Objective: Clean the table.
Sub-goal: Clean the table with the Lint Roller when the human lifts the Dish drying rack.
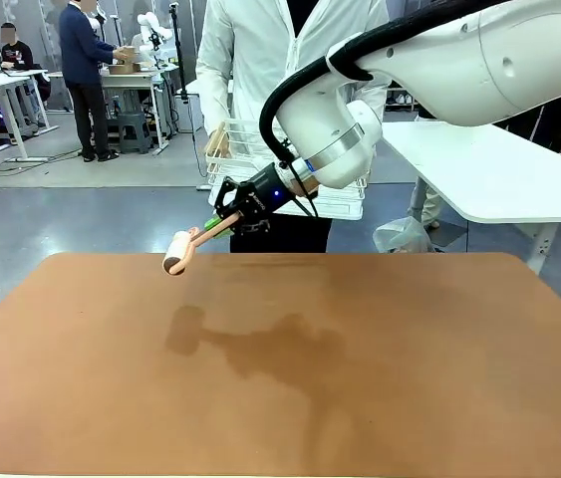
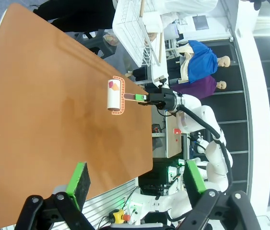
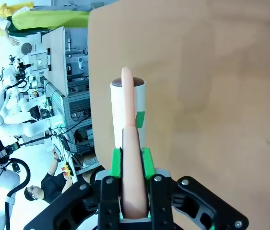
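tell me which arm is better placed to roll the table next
Right. The right gripper is shut on the lint roller handle, with the roll hanging above the table. The left gripper is open, holds nothing, and sits off near the table's edge.

Floor: we see smooth grey flooring (image 1: 81, 209) beyond the right gripper (image 1: 218, 224).
Furniture: white-topped metal-legged table (image 1: 499, 169) to its right.
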You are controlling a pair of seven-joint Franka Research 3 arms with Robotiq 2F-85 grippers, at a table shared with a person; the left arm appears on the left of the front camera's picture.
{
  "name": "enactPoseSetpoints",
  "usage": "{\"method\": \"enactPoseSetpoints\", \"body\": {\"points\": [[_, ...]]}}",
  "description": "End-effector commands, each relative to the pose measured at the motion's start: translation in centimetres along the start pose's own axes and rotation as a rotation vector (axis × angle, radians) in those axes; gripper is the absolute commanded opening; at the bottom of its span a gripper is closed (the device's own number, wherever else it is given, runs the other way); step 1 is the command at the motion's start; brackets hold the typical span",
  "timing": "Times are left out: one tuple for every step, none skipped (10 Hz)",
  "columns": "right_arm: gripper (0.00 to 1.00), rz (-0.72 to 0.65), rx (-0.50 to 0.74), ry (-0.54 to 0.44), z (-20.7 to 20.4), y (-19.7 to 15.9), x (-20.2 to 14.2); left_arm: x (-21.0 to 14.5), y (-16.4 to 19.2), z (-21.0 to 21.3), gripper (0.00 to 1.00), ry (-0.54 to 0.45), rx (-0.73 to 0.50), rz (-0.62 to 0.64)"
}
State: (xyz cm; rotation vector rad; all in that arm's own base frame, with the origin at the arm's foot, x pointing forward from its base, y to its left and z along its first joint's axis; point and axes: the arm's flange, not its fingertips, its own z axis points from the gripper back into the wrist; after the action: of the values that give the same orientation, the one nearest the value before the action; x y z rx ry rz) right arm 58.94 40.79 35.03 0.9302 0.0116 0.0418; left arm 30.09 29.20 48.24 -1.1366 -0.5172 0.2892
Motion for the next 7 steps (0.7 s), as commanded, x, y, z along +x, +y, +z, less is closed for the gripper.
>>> {"method": "enactPoseSetpoints", "body": {"points": [[0.21,-0.017,-0.056,-0.008,0.5,0.0,-1.2,0.0,0.0,0.3,1.00,-0.006,-0.013,-0.006],[0.21,-0.009,-0.091,-0.008,1.1,0.3,-1.3,0.0,0.0,0.3,1.00,-0.006,-0.013,-0.006],[0.21,-0.005,-0.141,0.022,2.6,0.5,-1.4,0.0,0.0,0.3,1.00,-0.006,-0.013,-0.006],[0.21,0.001,-0.204,0.031,4.8,0.4,-1.4,0.0,0.0,0.3,1.00,-0.006,-0.013,-0.006],[0.21,0.025,-0.283,0.007,8.6,0.7,-1.8,0.0,0.0,0.3,1.00,-0.006,-0.013,-0.006],[0.21,0.053,-0.359,0.004,11.9,1.0,-2.4,0.0,0.0,0.3,1.00,-0.006,-0.013,-0.006],[0.21,0.082,-0.480,0.007,14.7,1.0,-3.2,0.0,0.0,0.3,1.00,-0.006,-0.013,-0.006]]}}
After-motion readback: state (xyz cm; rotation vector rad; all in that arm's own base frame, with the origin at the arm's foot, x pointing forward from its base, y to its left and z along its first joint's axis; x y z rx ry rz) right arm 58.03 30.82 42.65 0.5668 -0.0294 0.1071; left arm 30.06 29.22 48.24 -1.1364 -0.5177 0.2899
